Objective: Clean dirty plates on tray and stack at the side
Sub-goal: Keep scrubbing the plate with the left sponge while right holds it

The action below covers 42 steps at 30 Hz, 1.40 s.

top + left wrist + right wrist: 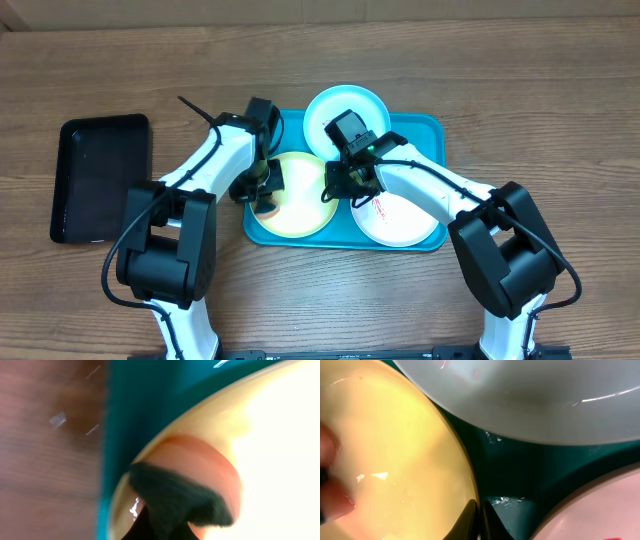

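The turquoise tray (428, 127) holds three plates. The light blue plate (345, 108) is at the back, the yellow-green plate (298, 200) at the front left, and the white plate (402, 218) with red smears at the front right. My left gripper (263, 192) is shut on a peach sponge with a dark scrub side (200, 467) and presses it on the yellow-green plate's left part (280, 435). My right gripper (479, 521) is shut on that plate's right rim (395, 450). The right wrist view also shows the light blue plate (530, 395) and the white plate (600, 510).
A smaller black tray (100, 178) lies on the wooden table (560, 90) left of the turquoise tray. Both arms reach in over the turquoise tray from the front. The tray floor shows wet specks between the plates (520, 470).
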{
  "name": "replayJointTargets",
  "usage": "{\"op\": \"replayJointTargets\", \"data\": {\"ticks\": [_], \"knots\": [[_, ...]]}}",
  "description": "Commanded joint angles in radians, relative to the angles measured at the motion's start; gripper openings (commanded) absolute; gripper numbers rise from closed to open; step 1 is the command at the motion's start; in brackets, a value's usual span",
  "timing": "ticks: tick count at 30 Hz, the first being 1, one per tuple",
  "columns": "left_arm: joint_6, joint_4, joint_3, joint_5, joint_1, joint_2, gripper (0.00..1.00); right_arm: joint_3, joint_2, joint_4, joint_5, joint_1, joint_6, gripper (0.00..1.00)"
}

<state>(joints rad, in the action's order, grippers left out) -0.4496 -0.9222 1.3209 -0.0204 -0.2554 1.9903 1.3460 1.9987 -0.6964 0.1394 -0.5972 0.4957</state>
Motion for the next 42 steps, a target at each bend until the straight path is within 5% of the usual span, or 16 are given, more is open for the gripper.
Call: {"op": "replayJointTargets", "data": {"ticks": [1,17,27,29,34,38,42], "knots": [[0.053,0.103,-0.023,-0.312,-0.029,0.034,0.04,0.002,0.011,0.006,-0.008,0.002,0.006,0.04],[0.114,0.198,-0.023,-0.399,-0.125,0.034,0.04,0.002,0.011,0.006,-0.005,0.002,0.006,0.04],[0.352,0.01,-0.023,-0.451,-0.127,0.034,0.04,0.002,0.011,0.006,-0.005,0.002,0.006,0.04],[0.332,0.014,-0.023,-0.362,-0.125,0.034,0.04,0.002,0.011,0.005,-0.005,0.002,0.006,0.04],[0.021,0.013,-0.013,0.145,-0.096,0.034,0.04,0.002,0.011,0.001,-0.005,0.002,0.006,0.04],[0.004,0.01,0.025,0.181,-0.08,0.031,0.04,0.002,0.011,0.003,-0.005,0.002,0.006,0.04],[0.037,0.029,0.055,0.038,-0.084,0.029,0.04,0.002,0.011,0.004,-0.005,0.002,0.006,0.04]]}}
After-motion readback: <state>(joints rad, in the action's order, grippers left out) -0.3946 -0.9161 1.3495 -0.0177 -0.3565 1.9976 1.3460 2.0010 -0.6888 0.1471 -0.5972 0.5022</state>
